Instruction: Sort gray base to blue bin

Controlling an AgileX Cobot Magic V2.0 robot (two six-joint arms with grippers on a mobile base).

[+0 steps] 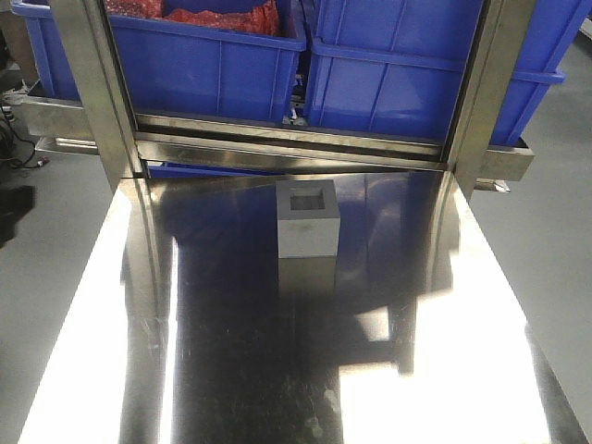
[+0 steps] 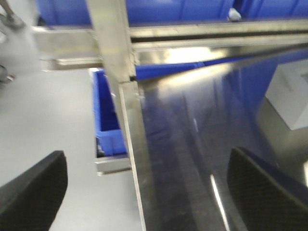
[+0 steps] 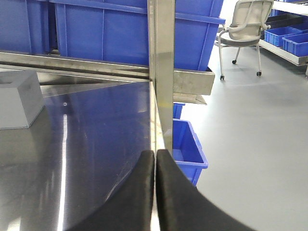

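One matte gray cube base (image 1: 307,220) on steel table (image 1: 231,370).
Two bright-blue plastic bins (image 1: 203,74) shelved beyond; left gripper (image 2: 148,159) released, right gripper (image 3: 155,155) clenched empty.

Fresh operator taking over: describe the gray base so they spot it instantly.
Start at the shiny steel table in front of the rack of blue bins. Near its far edge, roughly centred, stands the gray base. Unlike the bright bins and mirror-like steel, it is a matte gray block with a square recess on top.

Steel table (image 1: 231,351), office chair (image 3: 245,29), red netting (image 1: 222,18)
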